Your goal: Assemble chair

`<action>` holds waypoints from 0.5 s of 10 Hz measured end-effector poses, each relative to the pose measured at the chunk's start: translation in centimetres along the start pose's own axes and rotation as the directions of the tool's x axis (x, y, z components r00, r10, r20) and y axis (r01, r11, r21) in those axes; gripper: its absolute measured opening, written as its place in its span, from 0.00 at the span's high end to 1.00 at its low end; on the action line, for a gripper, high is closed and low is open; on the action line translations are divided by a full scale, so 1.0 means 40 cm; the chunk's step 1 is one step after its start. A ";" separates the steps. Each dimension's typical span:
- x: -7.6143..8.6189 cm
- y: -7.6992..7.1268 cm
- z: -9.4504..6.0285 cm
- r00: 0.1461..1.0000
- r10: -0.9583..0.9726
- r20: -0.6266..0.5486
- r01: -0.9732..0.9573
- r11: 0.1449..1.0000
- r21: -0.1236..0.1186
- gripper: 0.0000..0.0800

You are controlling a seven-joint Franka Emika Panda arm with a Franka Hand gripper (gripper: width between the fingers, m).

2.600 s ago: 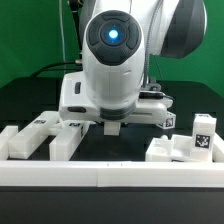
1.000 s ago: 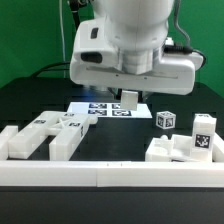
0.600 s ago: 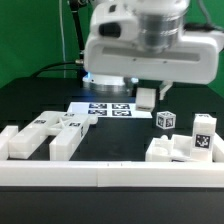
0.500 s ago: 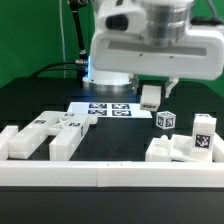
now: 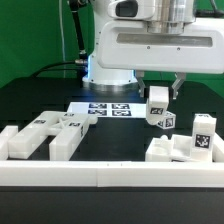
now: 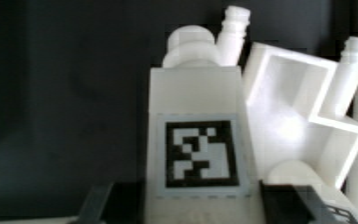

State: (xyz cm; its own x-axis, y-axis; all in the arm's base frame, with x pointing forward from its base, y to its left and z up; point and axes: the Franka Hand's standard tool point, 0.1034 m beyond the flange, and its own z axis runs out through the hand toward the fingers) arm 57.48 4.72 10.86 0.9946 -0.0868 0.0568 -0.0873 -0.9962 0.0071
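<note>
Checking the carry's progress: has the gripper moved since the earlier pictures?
Yes. The gripper, jaws shut on a white chair part, has gone to the exterior view's right, past the marker board.

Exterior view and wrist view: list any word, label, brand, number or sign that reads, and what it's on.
No words, brands or numbers can be read in either view.
On the marker board: square tags only, patterns, no lettering.
On the white chair part in the hand: one square tag, a pattern, no text.
On the loose chair parts: small tags, too small to make out.
</note>
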 end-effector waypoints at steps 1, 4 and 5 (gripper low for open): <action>0.028 -0.007 -0.008 0.996 -0.002 -0.090 0.003 1.000 0.009 0.64; 0.057 -0.022 -0.017 0.956 -0.014 -0.294 0.021 1.000 0.019 0.64; 0.052 -0.022 -0.014 0.933 -0.018 -0.361 0.027 0.999 0.020 0.64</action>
State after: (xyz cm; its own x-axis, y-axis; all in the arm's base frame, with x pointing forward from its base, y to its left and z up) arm 59.57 5.43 11.51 0.9089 -0.0591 0.4127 -0.0597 -0.9981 -0.0115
